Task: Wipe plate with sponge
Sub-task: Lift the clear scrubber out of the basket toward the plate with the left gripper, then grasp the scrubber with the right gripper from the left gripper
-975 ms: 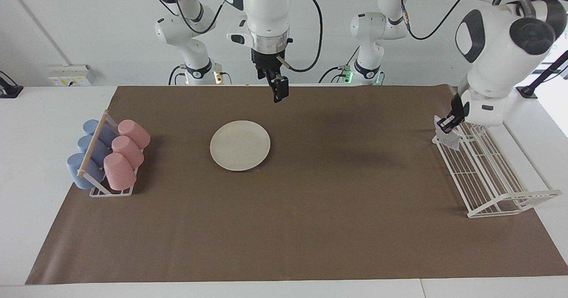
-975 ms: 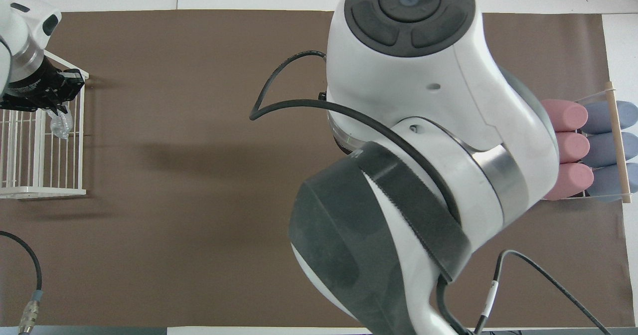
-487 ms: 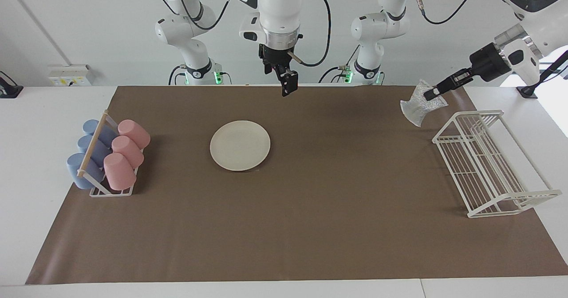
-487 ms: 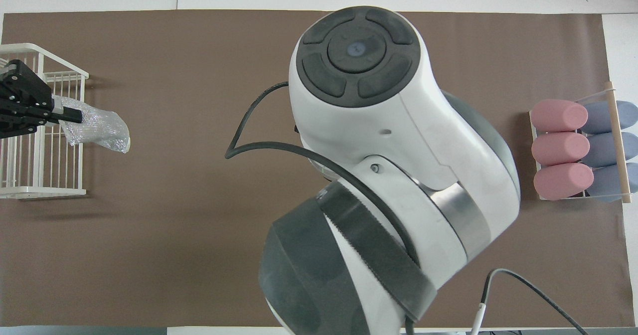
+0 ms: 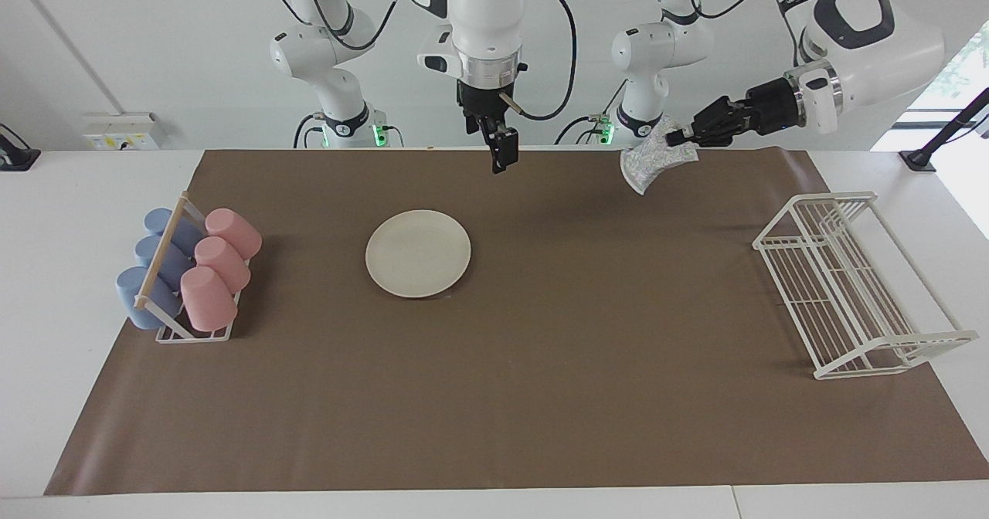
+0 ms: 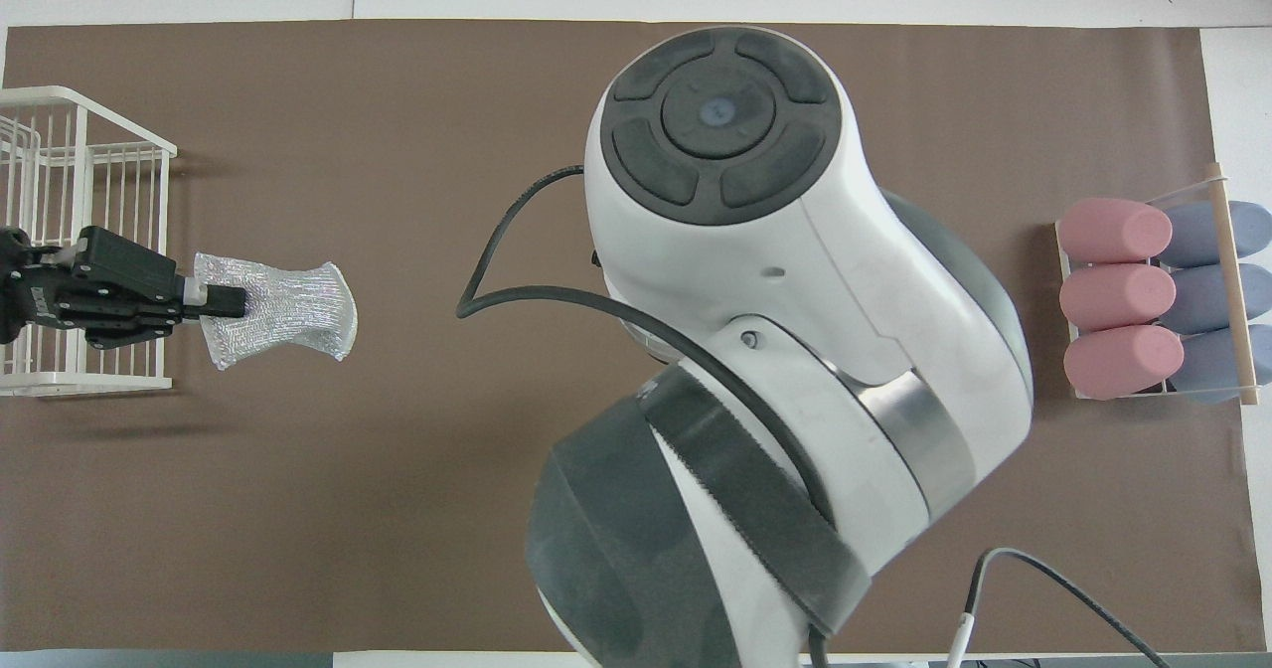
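The cream-white plate (image 5: 418,253) lies flat on the brown mat (image 5: 541,395). In the overhead view my right arm (image 6: 775,330) hides it. The silvery mesh sponge (image 5: 651,161) (image 6: 281,308) hangs in the air over the mat, between the wire rack and the plate. My left gripper (image 5: 681,139) (image 6: 227,300) is shut on one end of it and points sideways toward the table's middle. My right gripper (image 5: 501,156) hangs open and holds nothing, over the middle of the mat.
A white wire rack (image 5: 850,287) (image 6: 70,250) stands at the left arm's end of the mat. At the right arm's end, a cup rack (image 5: 185,272) (image 6: 1158,300) holds pink and blue cups lying on their sides.
My left gripper has lifted the sponge out of the wire rack and carried it toward the table's middle. My right gripper has sunk a little and shifted slightly.
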